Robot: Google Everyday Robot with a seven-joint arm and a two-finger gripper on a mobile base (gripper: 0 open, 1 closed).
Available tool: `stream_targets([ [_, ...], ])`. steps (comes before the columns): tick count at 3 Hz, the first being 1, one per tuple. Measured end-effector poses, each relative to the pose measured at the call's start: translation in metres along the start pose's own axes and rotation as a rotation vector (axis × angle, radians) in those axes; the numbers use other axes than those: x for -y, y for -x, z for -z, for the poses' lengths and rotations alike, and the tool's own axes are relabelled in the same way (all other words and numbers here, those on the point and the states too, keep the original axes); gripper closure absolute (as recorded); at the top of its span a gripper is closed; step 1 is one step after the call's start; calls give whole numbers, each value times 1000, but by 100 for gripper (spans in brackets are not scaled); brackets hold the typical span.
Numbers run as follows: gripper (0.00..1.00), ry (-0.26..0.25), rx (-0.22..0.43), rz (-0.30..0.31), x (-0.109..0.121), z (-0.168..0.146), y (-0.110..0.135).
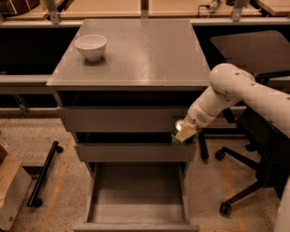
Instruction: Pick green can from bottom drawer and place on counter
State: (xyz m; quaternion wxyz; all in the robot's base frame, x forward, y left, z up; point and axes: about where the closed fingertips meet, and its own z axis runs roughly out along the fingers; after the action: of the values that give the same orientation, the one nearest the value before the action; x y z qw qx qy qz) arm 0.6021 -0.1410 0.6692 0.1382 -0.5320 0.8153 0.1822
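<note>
The gripper (pixel 182 132) is closed around the can (pixel 176 137) and holds it in the air against the right front of the cabinet, level with the gap between the two upper drawer fronts. The can is tilted, its silver top up and its green body below; any print on it cannot be read. The white arm (pixel 231 88) reaches in from the right of the cabinet, below the edge of the counter (pixel 145 59). The bottom drawer (pixel 136 204) is pulled out at the cabinet's foot, beneath the can. A white bowl (pixel 91 46) stands on the counter's rear left corner. A black wheeled chair (pixel 265 154) stands just right of the cabinet, behind the arm. A black bar on castors (pixel 43 174) and a cardboard box (pixel 10 192) lie on the floor left of the cabinet. A wooden tabletop (pixel 104 7) runs behind the cabinet.
</note>
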Motion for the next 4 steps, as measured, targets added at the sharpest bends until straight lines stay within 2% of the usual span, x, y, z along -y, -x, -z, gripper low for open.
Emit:
stream_targets([
  [1,100,-11,50,8,-30,31,-16],
  [2,100,-133,61,54,-68,108,-23],
  [4,100,-400,16,164,-100,283,28],
])
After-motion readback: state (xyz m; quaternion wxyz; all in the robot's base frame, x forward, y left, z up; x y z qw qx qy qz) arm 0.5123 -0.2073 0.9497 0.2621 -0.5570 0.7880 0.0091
